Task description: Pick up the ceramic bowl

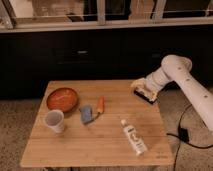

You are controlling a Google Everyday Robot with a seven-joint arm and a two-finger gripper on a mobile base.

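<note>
Bowl (63, 98): orange-red and glossy, with a paler speckled inside. It sits upright on the table (110, 152) in the back-left quarter, close to the left edge and a little in from the back edge.
Bowl contact: stands free of the items nearest it.
Bowl to gripper: well apart. The gripper (144, 92) is across the table to the bowl's right, at about the same depth, with the orange-handled tool between them.
Gripper position: over the back-right part of the table, near the right edge. Contact with the surface cannot be told.
Gripper state: cannot tell whether released or clenched.
Arm (190, 82): white. It enters from the right side and bends down and leftward to the gripper.
Cup (54, 120): white and upright, in front of the bowl near the left edge. It is just beside the bowl and apart from it.
Blue item (87, 114): small, lying to the front-right of the bowl, left of the table's middle. It is the head of a tool whose exact kind cannot be determined.
Tool's handle: orange and elongated, just right of the blue item, running toward the back edge. The two are parts of one tool.
Bottle (133, 136): white, lying on its side in the front-right quarter, with its white cap toward the back-left and its base toward the front-right corner.
Table surface: light wood slats.
Surround: dark cabinet (75, 55) behind the back edge, and a dark cable (183, 134) on the speckled floor right of the table.
</note>
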